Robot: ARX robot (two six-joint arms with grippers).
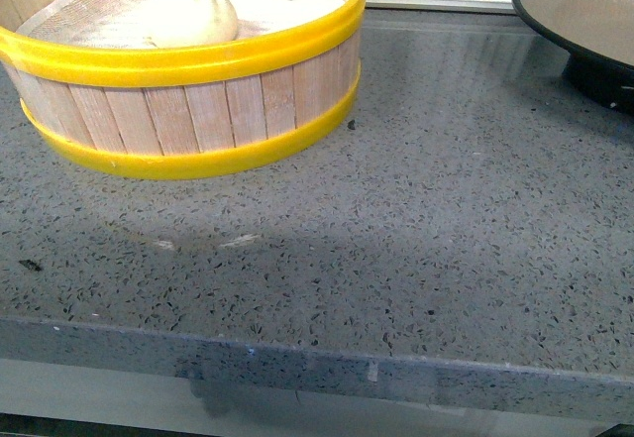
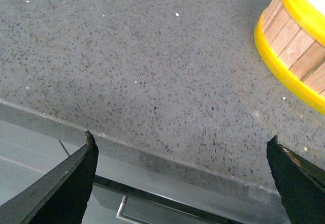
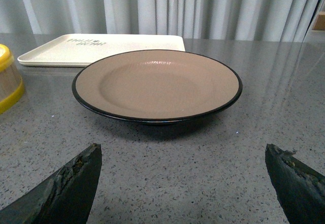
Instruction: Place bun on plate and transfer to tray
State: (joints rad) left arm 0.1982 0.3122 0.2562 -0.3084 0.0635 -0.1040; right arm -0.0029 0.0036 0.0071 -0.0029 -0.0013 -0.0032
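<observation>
Bun [image 1: 188, 11]: sits inside the steamer basket [image 1: 198, 110], far left of the countertop [image 1: 396, 219], on the white mesh cloth [image 1: 89, 11]. It lies near the basket's centre and only its top shows over the yellow rim.
Bun shape: round dome with no long axis, so jaw rotation should matter little. The high basket wall suggests coming in from above, not from the side.
Left gripper [image 2: 182, 138]: jaws spread wide with nothing between them, over the near edge of the countertop.
Bun vs left jaws: only a portion of the basket's wall and rim shows at the edge of the left wrist view, and the bun is not visible there. The bun therefore lies farther in and off to one side of the jaw line, not between the jaws.
Plate [image 3: 157, 82]: far right, upright, nothing on it, well apart from the basket.
Right gripper [image 3: 183, 148]: jaws spread wide and empty, with the plate straight ahead and centred between them.
Tray [image 3: 101, 49]: beyond the plate at the far edge, bare in the part visible.
Nearer arm (judgement): left for the bun, right for the plate.
Step in hand (judgement): reaching for the bun, which is not yet grasped.
</observation>
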